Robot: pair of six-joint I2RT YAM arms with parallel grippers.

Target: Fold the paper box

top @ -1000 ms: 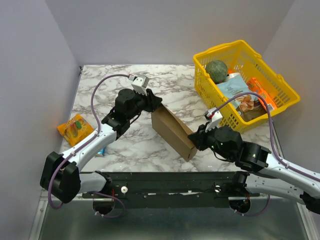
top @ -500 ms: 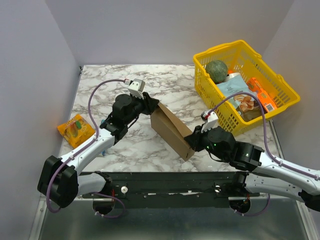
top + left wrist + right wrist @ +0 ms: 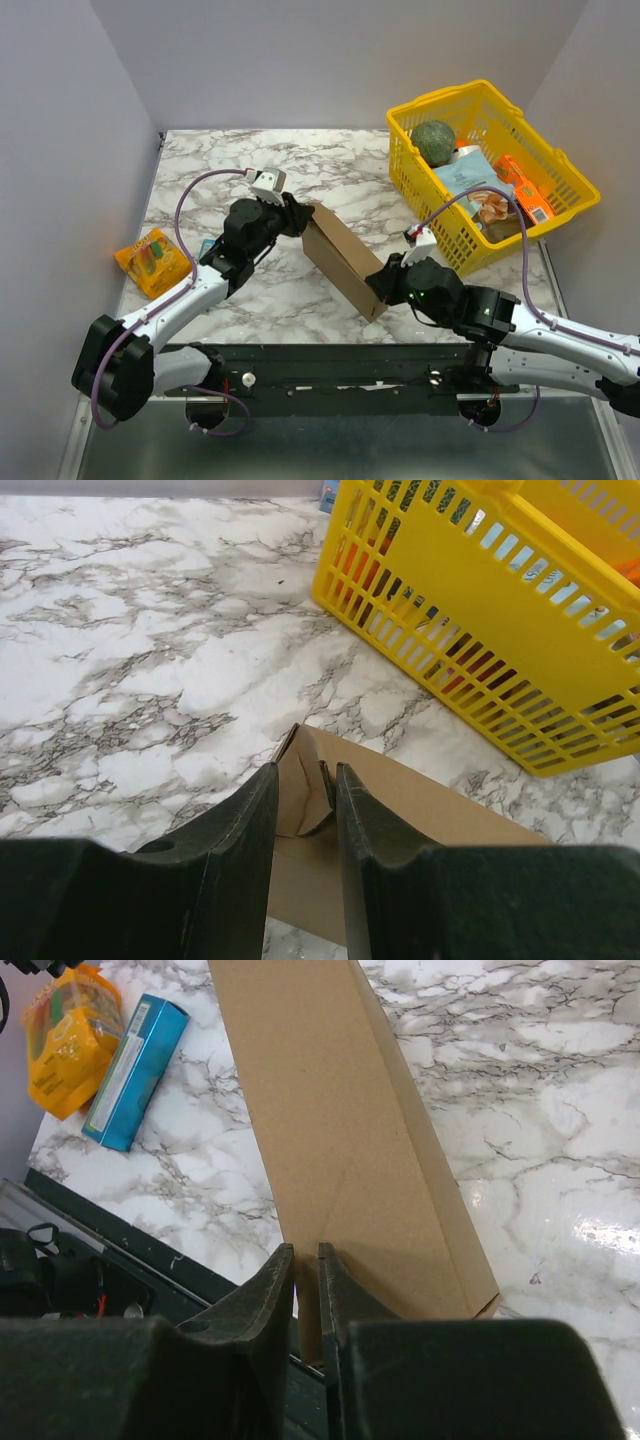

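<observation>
The work is mid-fold: the paper box (image 3: 345, 258) is raised off the table (image 3: 200, 170) as a long, narrow wedge, and each arm grips one end. The box sits around the middle of the table, running diagonally from the centre toward the near right, well apart from the yellow basket (image 3: 437, 96) at the far right corner. The left gripper (image 3: 297, 218) has its jaws drawn in on a small bent flap at the box's far end. The right gripper (image 3: 380, 283) pinches the thin edge at the near end, its jaws almost together. The box is plain, unprinted brown board; its broad panel is smooth, with a faint diagonal crease toward the near end, and its sides are not yet squared. The next move probably calls for pressing the end flap inward while the other end is held steady, so the walls stand up.
</observation>
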